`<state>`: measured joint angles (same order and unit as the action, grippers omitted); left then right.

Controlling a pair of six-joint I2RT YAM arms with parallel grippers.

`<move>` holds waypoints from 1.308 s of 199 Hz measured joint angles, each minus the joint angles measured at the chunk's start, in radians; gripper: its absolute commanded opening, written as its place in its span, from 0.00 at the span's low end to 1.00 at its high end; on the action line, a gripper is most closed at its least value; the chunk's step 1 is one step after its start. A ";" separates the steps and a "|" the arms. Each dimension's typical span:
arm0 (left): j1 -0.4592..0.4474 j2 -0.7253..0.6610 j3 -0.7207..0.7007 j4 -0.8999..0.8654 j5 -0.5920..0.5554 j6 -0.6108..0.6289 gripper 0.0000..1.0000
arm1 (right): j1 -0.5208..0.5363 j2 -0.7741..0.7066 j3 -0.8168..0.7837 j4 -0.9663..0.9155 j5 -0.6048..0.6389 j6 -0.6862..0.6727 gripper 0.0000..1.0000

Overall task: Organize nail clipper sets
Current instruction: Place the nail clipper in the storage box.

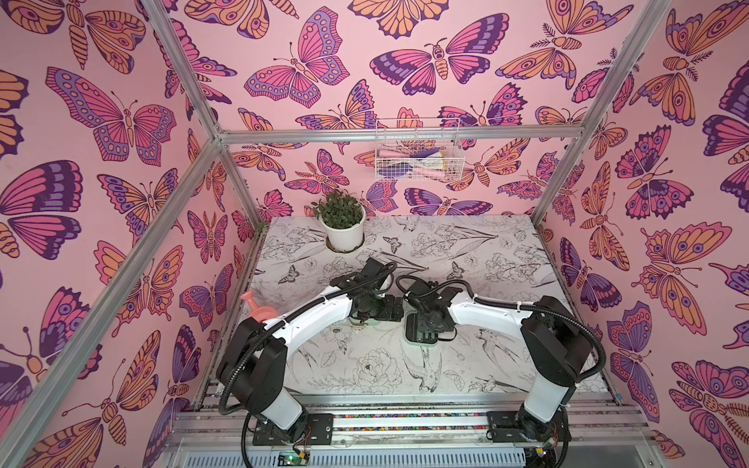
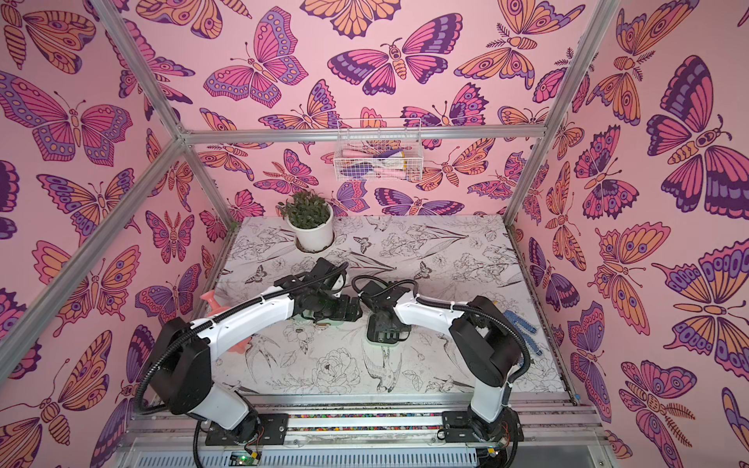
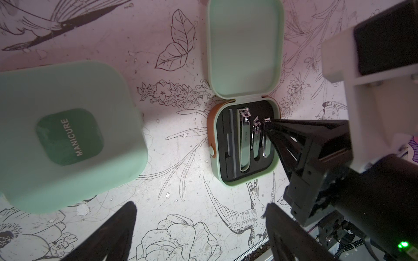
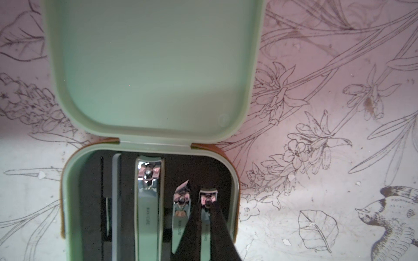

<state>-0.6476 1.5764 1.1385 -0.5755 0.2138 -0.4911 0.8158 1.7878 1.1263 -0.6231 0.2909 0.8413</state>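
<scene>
Three clippers sit in the black tray of the open case [image 3: 245,183]. It lies on the desk [image 1: 466,251] near the middle, under the right arm, with its lid [image 4: 149,67] folded flat back.

We judge the step in hand to be seating the outermost one. The right pincer [image 4: 207,206] is clenched on the small clipper [image 4: 208,198], in the slot next to the case wall. It looks down in its slot, though we cannot tell if it is fully home.

Next we would expect the jaws to let go and lift straight up, so the clipper is not dragged out. Then the lid wants folding over.

The left pincer [image 3: 200,204] is released and holds nothing. It hangs over bare desk between the open case and a closed case [image 3: 67,135] marked MANICURE.

Both cases are mint green with rounded corners, and the open one has an orange strap [image 3: 211,135] down one side. The mid clipper [image 4: 181,203] and big clipper [image 4: 148,203] have shiny heads and grey-green handles. A file [image 4: 116,203] and a thin tool [image 4: 108,212] lie beyond them.
</scene>
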 measured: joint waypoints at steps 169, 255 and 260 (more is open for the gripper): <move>0.000 0.000 0.000 0.000 0.000 0.000 0.90 | -0.003 -0.087 -0.018 0.008 -0.024 -0.001 0.13; 0.000 -0.011 -0.014 0.003 0.008 -0.001 0.89 | -0.292 -0.196 -0.022 0.063 -0.285 -0.170 0.36; 0.000 -0.015 -0.019 0.003 0.012 -0.001 0.88 | -0.330 -0.194 -0.021 0.076 -0.324 -0.192 0.37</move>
<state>-0.6476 1.5616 1.1194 -0.5728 0.2260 -0.4923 0.4854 1.5936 1.1049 -0.5468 -0.0334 0.6498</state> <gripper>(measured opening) 0.892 0.353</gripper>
